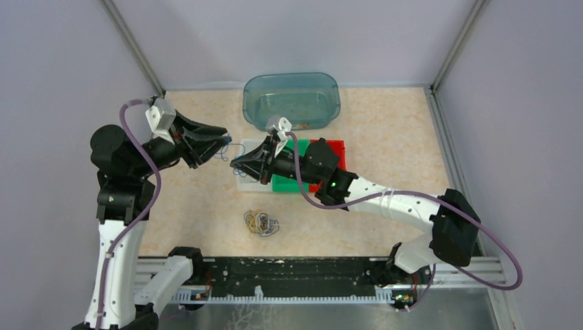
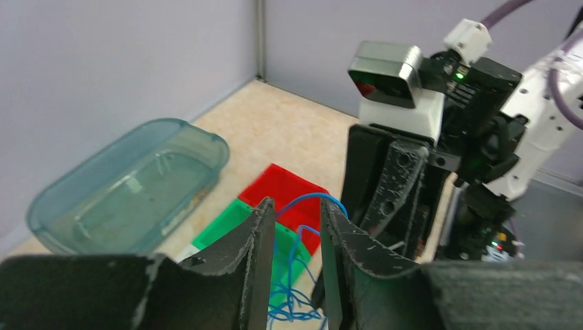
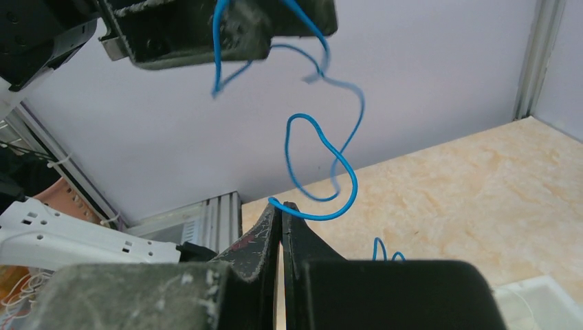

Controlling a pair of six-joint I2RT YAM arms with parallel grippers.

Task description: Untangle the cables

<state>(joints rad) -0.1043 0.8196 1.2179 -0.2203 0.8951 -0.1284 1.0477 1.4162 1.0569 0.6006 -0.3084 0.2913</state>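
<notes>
Tabletop (image 1: 392, 130): beige, marbled stone pattern, matte; fills the centre.
Back wall (image 1: 289, 34): plain grey-lilac panel, 12 o'clock.
Left wall (image 1: 55, 69), 9 o'clock, and right wall (image 1: 522, 82), 3 o'clock: same panels.
Left corner post (image 1: 134, 45), 11 o'clock, and right corner post (image 1: 454, 42), 1 o'clock: aluminium.
Aluminium rail (image 1: 289, 297): along the near edge, 6 o'clock.
Light: even, diffuse; shadows soft.

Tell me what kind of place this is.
Probably a robotics lab work cell: two robot arms bolted to an aluminium rail, plain grey panels walling in a tabletop, and coloured trays.
</notes>
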